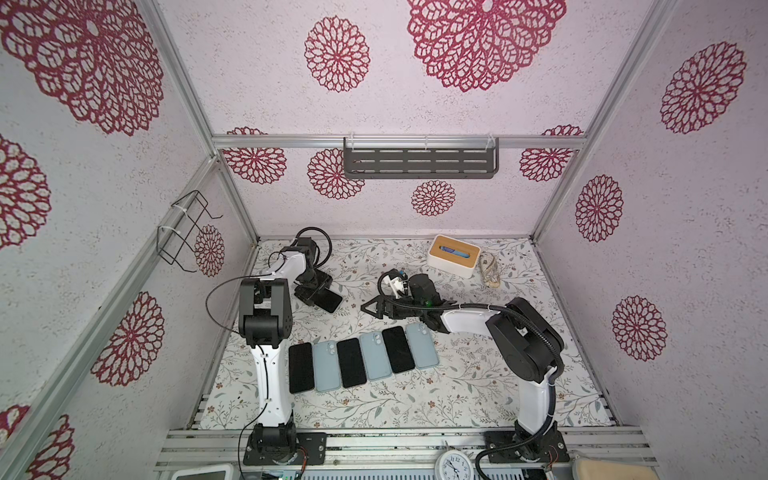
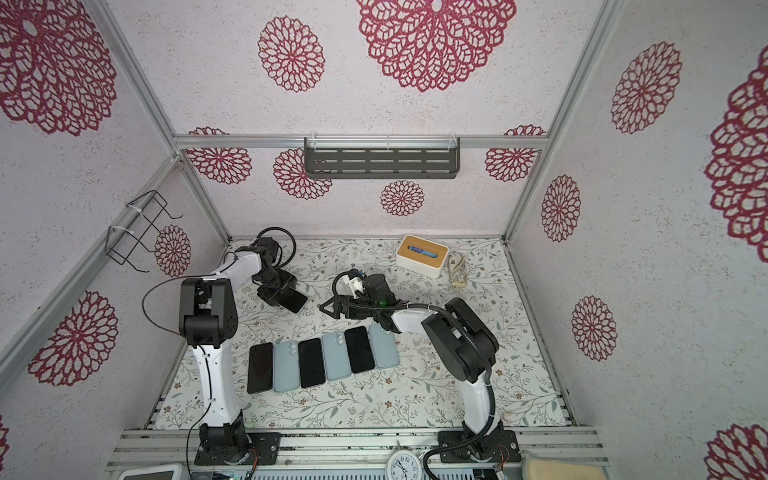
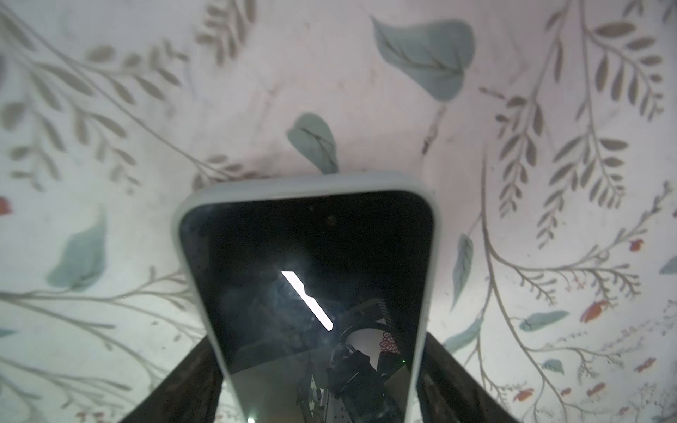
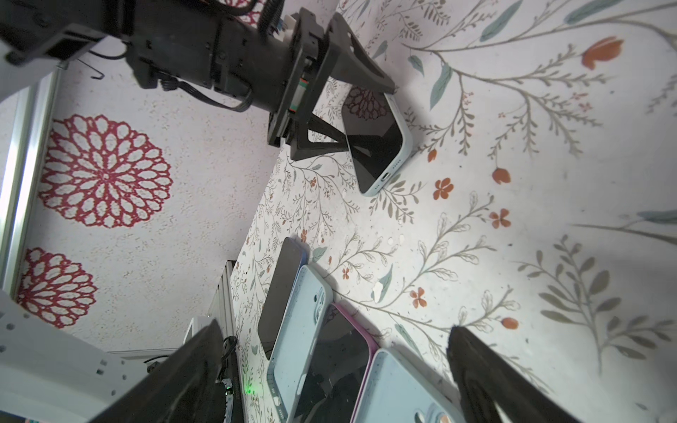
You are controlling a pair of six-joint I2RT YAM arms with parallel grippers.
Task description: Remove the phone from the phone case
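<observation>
My left tool (image 3: 318, 351) was clamped on the sides of the pale blue soft case (image 3: 304, 185), which held the black-screened phone (image 3: 311, 256) and lay on the floral desk (image 3: 329, 91). Both wrist views showed that contact. My right tool (image 4: 335, 327) hung wide and empty near the row of phones (image 1: 351, 361).

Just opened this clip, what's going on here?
The left gripper is closed on the long sides of a dark-screened phone that sits, screen up, in a light blue case at the back left of the table. The phone is not yet out of its case. The right gripper is open and empty over the middle of the table. Nearer the front lies a row of dark phones and light blue cases.
</observation>
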